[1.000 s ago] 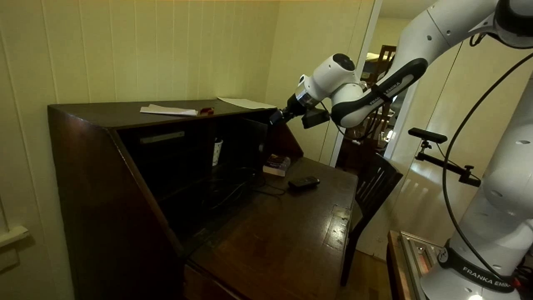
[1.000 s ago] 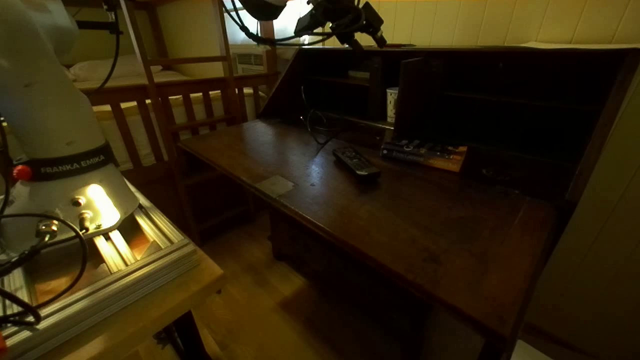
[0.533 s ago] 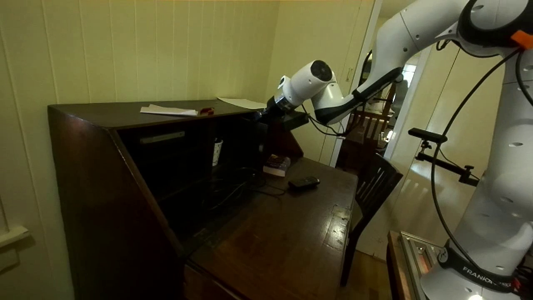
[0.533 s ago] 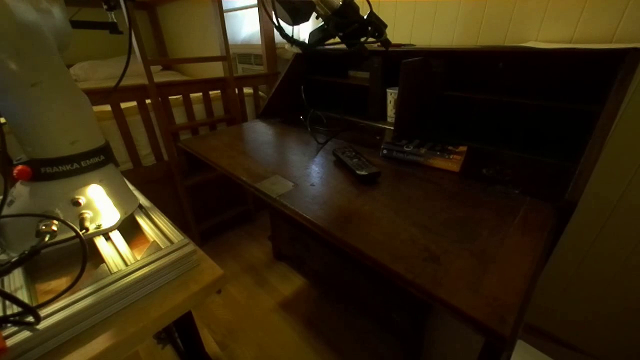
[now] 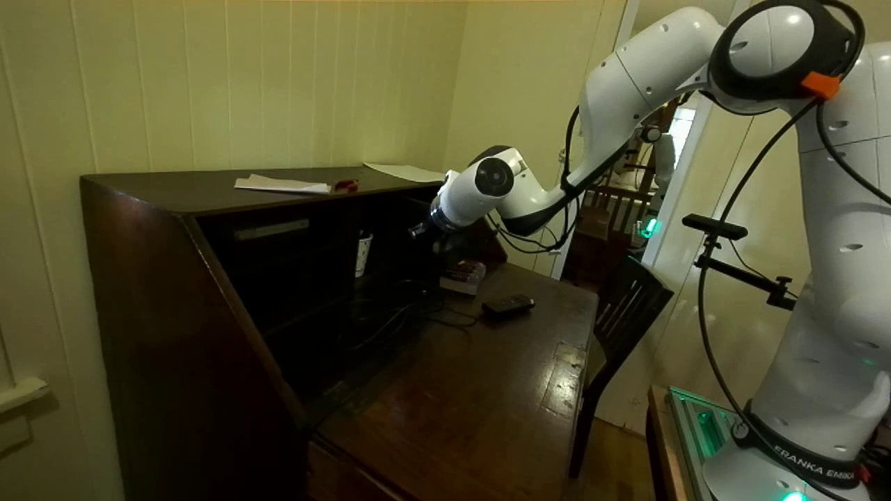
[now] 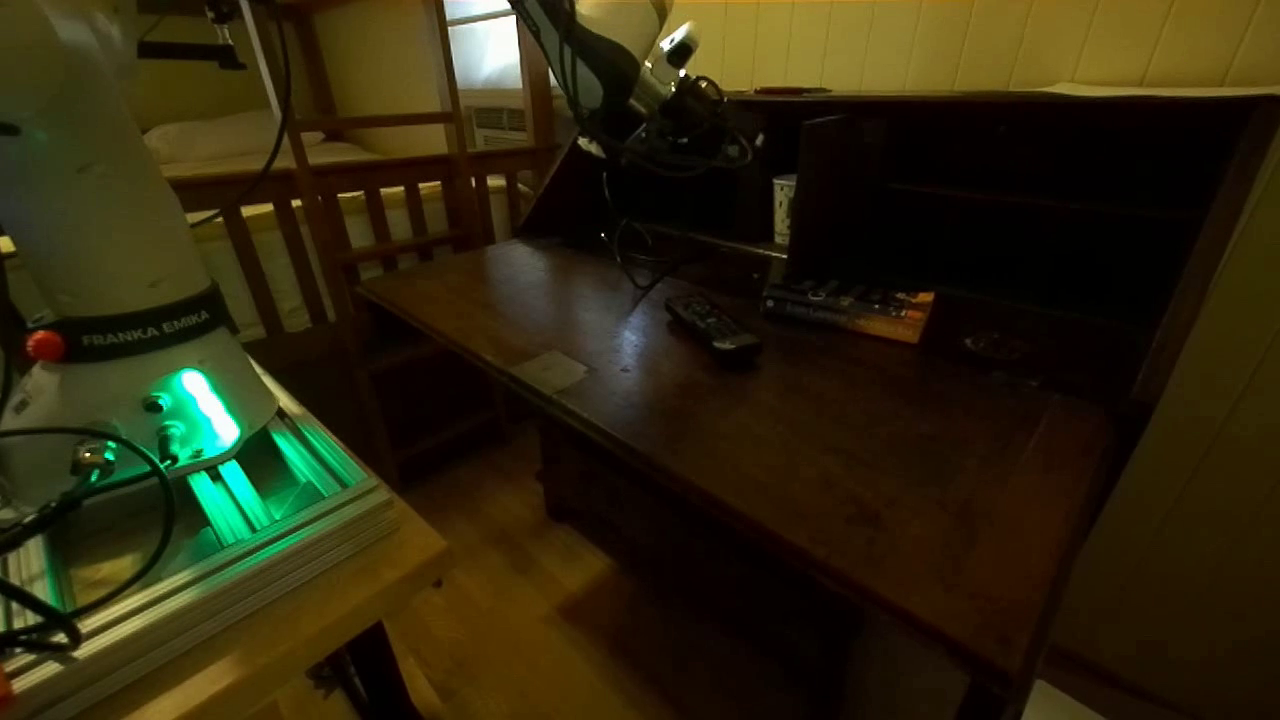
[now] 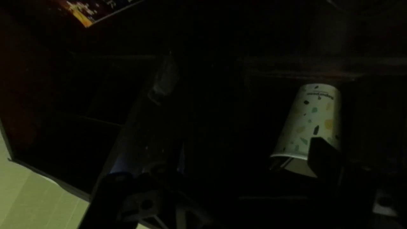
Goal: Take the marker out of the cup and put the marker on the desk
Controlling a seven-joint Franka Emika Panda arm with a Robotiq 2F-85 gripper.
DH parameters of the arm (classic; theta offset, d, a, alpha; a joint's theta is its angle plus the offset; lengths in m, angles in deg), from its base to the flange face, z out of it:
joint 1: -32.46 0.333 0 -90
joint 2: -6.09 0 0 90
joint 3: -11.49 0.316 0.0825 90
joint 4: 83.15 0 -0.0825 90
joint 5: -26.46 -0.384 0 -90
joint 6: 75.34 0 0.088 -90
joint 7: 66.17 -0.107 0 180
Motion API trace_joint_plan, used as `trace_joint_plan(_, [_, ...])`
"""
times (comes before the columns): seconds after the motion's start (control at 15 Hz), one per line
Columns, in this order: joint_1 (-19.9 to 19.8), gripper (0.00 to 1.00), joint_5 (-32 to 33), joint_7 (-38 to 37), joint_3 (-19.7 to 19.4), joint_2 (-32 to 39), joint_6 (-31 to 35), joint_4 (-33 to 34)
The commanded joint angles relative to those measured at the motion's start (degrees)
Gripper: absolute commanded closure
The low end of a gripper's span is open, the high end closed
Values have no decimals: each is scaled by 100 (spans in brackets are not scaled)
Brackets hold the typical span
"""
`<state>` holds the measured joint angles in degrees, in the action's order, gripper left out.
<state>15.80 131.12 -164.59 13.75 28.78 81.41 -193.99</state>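
The small white cup [image 5: 363, 255] stands upright in a compartment of the dark brown desk [image 5: 445, 417]. It also shows beside an inner door in an exterior view [image 6: 783, 208]. In the wrist view the cup [image 7: 313, 122] appears upside down, with coloured flecks. Thin dark sticks [image 7: 278, 163] show at its mouth; I cannot tell which is the marker. My gripper [image 7: 251, 156] is open, its jaws wide apart with nothing seen between them. Its right finger [image 7: 321, 156] overlaps the cup's rim in the picture; contact cannot be told. In an exterior view the gripper [image 5: 419, 229] is in front of the compartments.
An inner door [image 6: 825, 190] stands out beside the cup. A book [image 6: 850, 310] and a black remote [image 6: 713, 325] lie on the writing surface. Loose cables [image 6: 620, 235] hang at the compartments. Papers [image 5: 278, 184] lie on the desk's top. A chair [image 5: 630, 313] stands at the side.
My gripper has moved down from the desk's top edge to the compartments' height, and the arm has folded forward. The base light has turned from yellowish white to green. The cup has not moved.
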Motion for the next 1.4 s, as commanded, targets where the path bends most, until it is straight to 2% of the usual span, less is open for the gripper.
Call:
trace_joint_plan(0.0, [-23, 0, -1, 0, -3, 58, 19, -1])
trace_joint_plan(0.13, [-228, 0, 33, 185, 61, 137, 939, 97])
trace_joint_plan(0.27, [-255, 0, -261, 362, 50, 148, 1387, 158])
trace_joint_plan(0.33, [-140, 0, -41, 110, 3, 103, 1036, 43])
trace_joint_plan(0.6, [-188, 0, -97, 198, 4, 103, 1255, 84])
trace_joint_plan(0.93, [-173, 0, -42, 66, 46, 393, 1212, 880])
trace_joint_plan(1.33, [-179, 0, -887, 871, 41, 971, 1119, 1750])
